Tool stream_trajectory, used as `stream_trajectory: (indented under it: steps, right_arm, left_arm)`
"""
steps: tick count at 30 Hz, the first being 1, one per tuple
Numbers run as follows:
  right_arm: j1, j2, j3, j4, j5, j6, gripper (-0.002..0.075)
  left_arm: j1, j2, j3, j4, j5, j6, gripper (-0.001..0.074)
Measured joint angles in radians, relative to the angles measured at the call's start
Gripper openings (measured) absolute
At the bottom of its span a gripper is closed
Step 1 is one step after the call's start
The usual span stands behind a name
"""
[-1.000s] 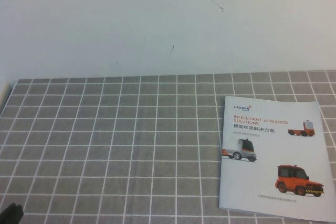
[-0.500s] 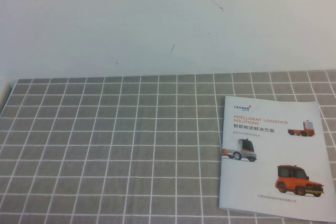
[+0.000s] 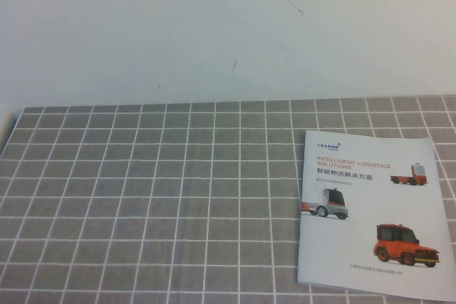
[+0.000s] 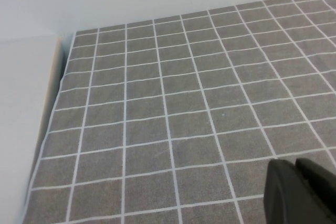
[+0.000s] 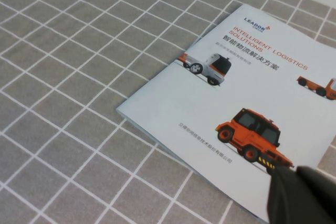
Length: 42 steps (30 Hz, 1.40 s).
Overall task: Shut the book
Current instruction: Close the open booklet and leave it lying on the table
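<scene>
White glossy booklet w/ orange vehicle pics [image 3: 370, 211] already lies shut, cover up. R gripper [image 5: 297, 172] over booklet's edge, L gripper [image 4: 295, 167] well apart from booklet, both clenched empty. I'd only check the cover sits flat.

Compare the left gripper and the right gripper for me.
The left gripper hangs over bare checked cloth; the right gripper hangs over the closed book. The left gripper's camera shows no book; the right gripper's shows its cover. Both look shut and empty.
</scene>
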Motion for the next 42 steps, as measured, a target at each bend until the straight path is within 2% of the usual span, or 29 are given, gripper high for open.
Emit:
stream_trajectory:
  steps: [42]
  right_arm:
    - [0.000,0.000,0.000,0.000,0.000,0.000,-0.0002]
  left_arm:
    - [0.009,-0.002,0.000,-0.004,0.000,-0.026,-0.0004]
